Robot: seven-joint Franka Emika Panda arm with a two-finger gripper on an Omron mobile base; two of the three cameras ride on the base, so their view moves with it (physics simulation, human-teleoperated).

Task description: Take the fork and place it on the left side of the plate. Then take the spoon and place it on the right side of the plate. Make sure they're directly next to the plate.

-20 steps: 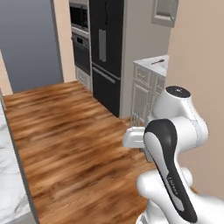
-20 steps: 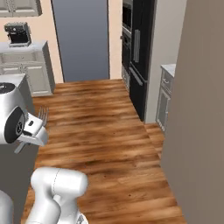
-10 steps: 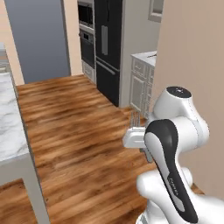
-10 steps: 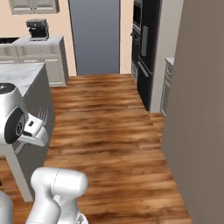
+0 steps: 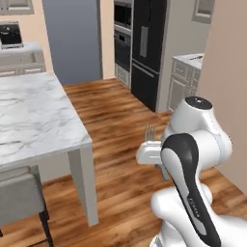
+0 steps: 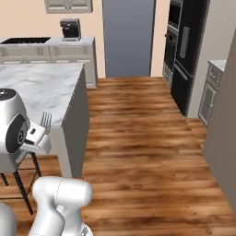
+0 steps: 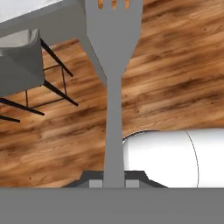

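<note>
One fork [image 7: 113,78] stands clamped upright between the gripper [image 7: 113,181] fingertips.

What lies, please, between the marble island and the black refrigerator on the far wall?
In the right base view, bare wooden floor runs between the marble island and the black refrigerator; nothing stands on that stretch.

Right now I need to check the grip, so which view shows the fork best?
The hand view: the fork runs up from the shut gripper, handle and head plain. The left base view and right base view show just its tines above the hand.
</note>
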